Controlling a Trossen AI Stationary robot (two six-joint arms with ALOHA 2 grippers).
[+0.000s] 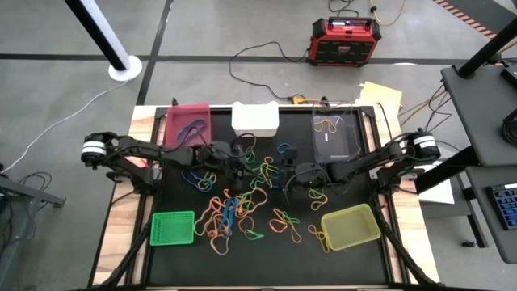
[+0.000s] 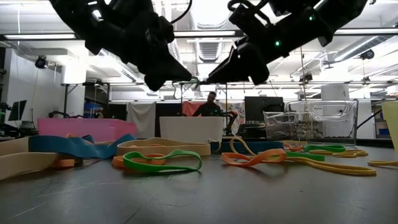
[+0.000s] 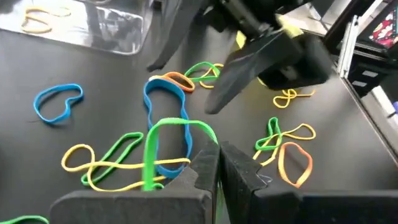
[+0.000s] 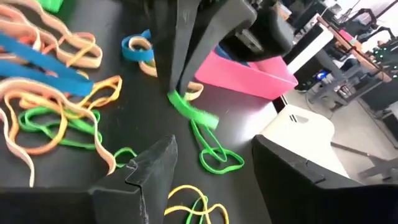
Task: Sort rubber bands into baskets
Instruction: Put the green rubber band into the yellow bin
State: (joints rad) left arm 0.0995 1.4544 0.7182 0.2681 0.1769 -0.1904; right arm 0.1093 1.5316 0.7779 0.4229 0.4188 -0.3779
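Many rubber bands (image 1: 242, 206) in orange, blue, green, yellow and tan lie strewn over the middle of the black mat. Five baskets stand round them: magenta (image 1: 187, 123), white (image 1: 255, 118) and clear (image 1: 335, 136) at the far edge, green (image 1: 173, 228) and yellow-green (image 1: 350, 226) at the near edge. My left gripper (image 3: 217, 167) hangs above the pile's middle, shut on a green rubber band (image 3: 179, 124). My right gripper (image 4: 211, 174) faces it from the right, open and holding nothing. The two grippers' tips nearly meet (image 2: 196, 79). My left gripper pinches one green rubber band between its shut fingertips (image 3: 208, 163), at one spot on the loop (image 4: 185, 106). The fingers slant downward, well above the mat. The band arcs out from the tips and droops beside them (image 3: 150, 162); whether its lower end reaches the mat does not show.
The clear basket holds a couple of bands (image 1: 327, 125), and the magenta one holds some too (image 1: 191, 128). A red-and-black box (image 1: 343, 40) and cables lie on the floor beyond the table. A person (image 2: 211, 106) sits in the room behind.
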